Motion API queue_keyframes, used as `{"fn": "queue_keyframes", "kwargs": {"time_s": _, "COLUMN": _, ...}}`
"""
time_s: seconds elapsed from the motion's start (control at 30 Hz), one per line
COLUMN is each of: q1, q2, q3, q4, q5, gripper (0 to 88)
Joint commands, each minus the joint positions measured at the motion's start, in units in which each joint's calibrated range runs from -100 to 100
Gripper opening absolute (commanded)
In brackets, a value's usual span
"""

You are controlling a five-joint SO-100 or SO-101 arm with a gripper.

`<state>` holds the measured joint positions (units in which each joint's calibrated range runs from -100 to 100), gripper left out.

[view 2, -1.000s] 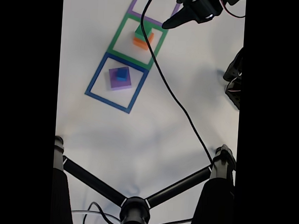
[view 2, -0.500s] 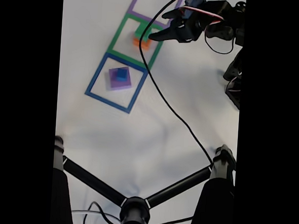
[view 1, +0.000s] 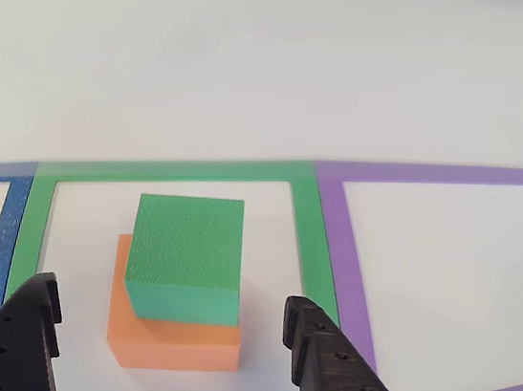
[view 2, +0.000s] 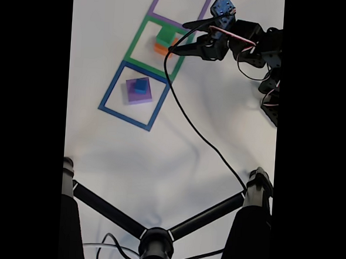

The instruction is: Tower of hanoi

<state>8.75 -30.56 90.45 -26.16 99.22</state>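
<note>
White table (view 1: 261,51) bears green block (view 1: 186,253) atop orange block (view 1: 174,343).

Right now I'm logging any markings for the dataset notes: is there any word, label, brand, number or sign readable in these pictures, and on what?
None can be read.
The green block, orange block, blue cube and purple slab: plain foam, no print.
The tape outlines and white table: no writing.
The gripper fingers: only small holes, no lettering.
</note>
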Motion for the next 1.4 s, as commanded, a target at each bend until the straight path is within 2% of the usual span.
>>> {"fn": "queue_keyframes", "kwargs": {"time_s": 0.0, "q1": -1.46, "q2": 8.53, "q3": -2.17, "q4": -10.22, "q5": 0.78, "gripper": 26.9}}
{"fn": "queue_keyframes", "kwargs": {"time_s": 0.2, "q1": -1.62, "q2": 23.27, "q3": -8.08, "q4": -20.75, "q5": 0.78, "gripper": 26.7}}
{"fn": "queue_keyframes", "kwargs": {"time_s": 0.33, "q1": -1.77, "q2": 29.52, "q3": -12.35, "q4": -23.42, "q5": 0.78, "gripper": 25.9}}
{"fn": "queue_keyframes", "kwargs": {"time_s": 0.53, "q1": -2.91, "q2": 31.6, "q3": -13.35, "q4": -23.66, "q5": 0.78, "gripper": 23.9}}
{"fn": "queue_keyframes", "kwargs": {"time_s": 1.03, "q1": -4.13, "q2": 31.68, "q3": -13.26, "q4": -23.42, "q5": 0.78, "gripper": 8.2}}
{"fn": "queue_keyframes", "kwargs": {"time_s": 1.37, "q1": -4.29, "q2": 28.16, "q3": -13.35, "q4": -20.67, "q5": 0.78, "gripper": 6.7}}
